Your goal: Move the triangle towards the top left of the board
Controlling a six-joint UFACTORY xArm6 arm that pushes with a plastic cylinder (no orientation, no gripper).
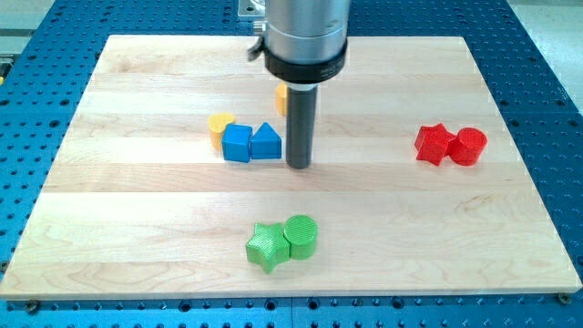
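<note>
A blue triangle (266, 142) lies a little left of the board's middle. It touches a blue cube (237, 143) on its left. A yellow heart-shaped block (220, 127) sits at the cube's upper left. My tip (299, 165) rests on the board just right of the triangle, very close to its right edge. Another yellow block (281, 98) is mostly hidden behind the rod, above the triangle.
A red star (433, 143) and a red cylinder (468, 146) touch at the view's right. A green star (267, 246) and a green cylinder (301, 237) touch near the bottom middle. The wooden board (137, 228) lies on a blue perforated table.
</note>
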